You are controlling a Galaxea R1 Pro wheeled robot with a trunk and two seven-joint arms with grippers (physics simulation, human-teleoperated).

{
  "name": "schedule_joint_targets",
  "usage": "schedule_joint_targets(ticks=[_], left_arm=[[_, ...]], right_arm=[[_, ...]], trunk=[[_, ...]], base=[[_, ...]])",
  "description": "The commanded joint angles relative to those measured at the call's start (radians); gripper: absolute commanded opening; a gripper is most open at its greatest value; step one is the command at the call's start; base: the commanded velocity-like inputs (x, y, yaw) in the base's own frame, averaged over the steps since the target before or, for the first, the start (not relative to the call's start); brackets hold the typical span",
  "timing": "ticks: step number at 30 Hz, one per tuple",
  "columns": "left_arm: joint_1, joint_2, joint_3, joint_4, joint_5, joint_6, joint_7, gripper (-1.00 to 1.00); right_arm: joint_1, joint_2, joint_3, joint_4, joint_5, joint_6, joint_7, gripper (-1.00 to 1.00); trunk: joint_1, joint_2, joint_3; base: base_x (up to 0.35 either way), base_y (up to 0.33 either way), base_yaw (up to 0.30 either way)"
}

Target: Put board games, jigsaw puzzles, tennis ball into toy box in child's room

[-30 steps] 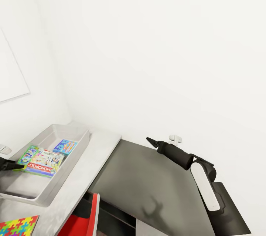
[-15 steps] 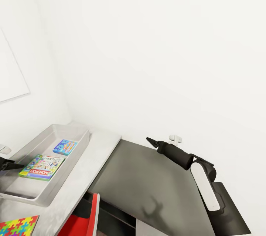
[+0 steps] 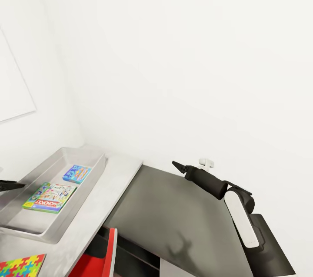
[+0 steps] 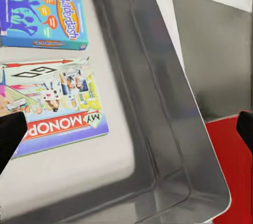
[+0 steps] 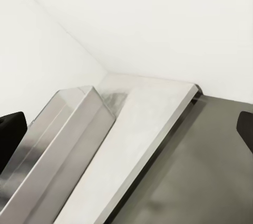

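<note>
Left end effector pokes in at the head view's left edge, a dark tip over the near-left part of the toy box, and the left wrist view has its two dark fingers set wide apart with nothing between them. Under it, flat on the box floor, lies the Monopoly game, and just beyond it the smaller blue game; the two sit near each other without touching, both with their long sides running across the width of the box. So two board games are in, that much reads clearly.

Next target, by my reckoning, is the jigsaw puzzle on the pale grey surface, lying toward the robot from the box and cut by the picture's bottom edge. It sits down on the left side, so the left arm is plainly the nearer one, and the move would be a pull back toward the robot's own body and downward.

Right end effector hangs well away over the dark lower desk, pointing toward the box, fingers spread in the right wrist view and empty.

Hard to make out: the full outline of the puzzle and how much of the left end effector lies past the frame edge. A red object by the surface's front edge is cropped too; what it is I cannot say.
</note>
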Motion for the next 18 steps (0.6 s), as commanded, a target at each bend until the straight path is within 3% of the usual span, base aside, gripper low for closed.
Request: schedule_joint_targets(ticks=[1,6,9,13,18], left_arm=[[-0.001,-0.001,0.025,-0.001,-0.010,0.021,-0.009,1.00],[-0.001,-0.004,0.077,0.001,-0.001,0.071,-0.009,1.00],[-0.001,-0.010,0.088,0.008,0.039,0.088,-0.009,1.00],[0.002,-0.028,0.093,0.040,0.132,0.108,-0.009,1.00],[0.004,-0.073,0.094,0.109,0.175,0.112,-0.009,1.00]], right_arm=[[-0.001,-0.001,0.000,0.000,0.000,0.004,0.002,1.00],[-0.001,-0.001,0.000,0.000,-0.001,0.004,0.035,1.00],[-0.001,-0.013,-0.001,0.000,-0.001,0.003,0.080,1.00],[0.000,-0.036,-0.001,0.001,-0.004,0.002,0.105,1.00],[0.000,-0.043,-0.001,0.001,-0.006,0.002,0.112,1.00]], trunk=[[0.000,-0.001,0.000],[0.000,-0.001,0.008],[0.000,-0.001,0.013],[0.000,-0.001,0.020],[0.000,-0.001,0.028]], base=[[0.000,0.000,0.000],[0.000,0.000,0.000],[0.000,0.000,0.000],[0.000,0.000,0.000],[0.000,0.000,0.000]])
